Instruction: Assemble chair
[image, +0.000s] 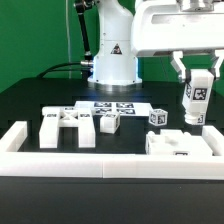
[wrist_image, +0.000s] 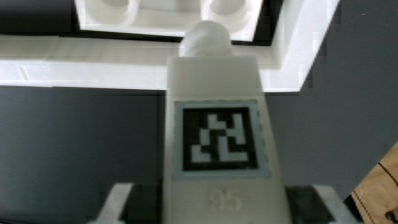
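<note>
- Gripper (image: 198, 85): clenched on the chair leg (image: 197, 106), with one jaw pressed to each side. It holds the leg upright over the table (image: 30, 100), at the exterior view's right.
- Chair leg (wrist_image: 217, 140): a white, blocky bar with a rounded tip. One flat face carries a black-and-white square tag.
- Seat slab (image: 180, 146): a thick white block lying beneath the held leg, just behind the border rail (image: 100, 166). The wrist view shows rounded recesses in its surface beyond the leg's tip. Whether leg and slab touch cannot be told.
- H-shaped part (image: 68, 128): white, lying flat at the exterior view's left.
- Small tagged block (image: 108, 122) and second tagged block (image: 157, 117): lying loose near the marker board (image: 110, 107).
</note>
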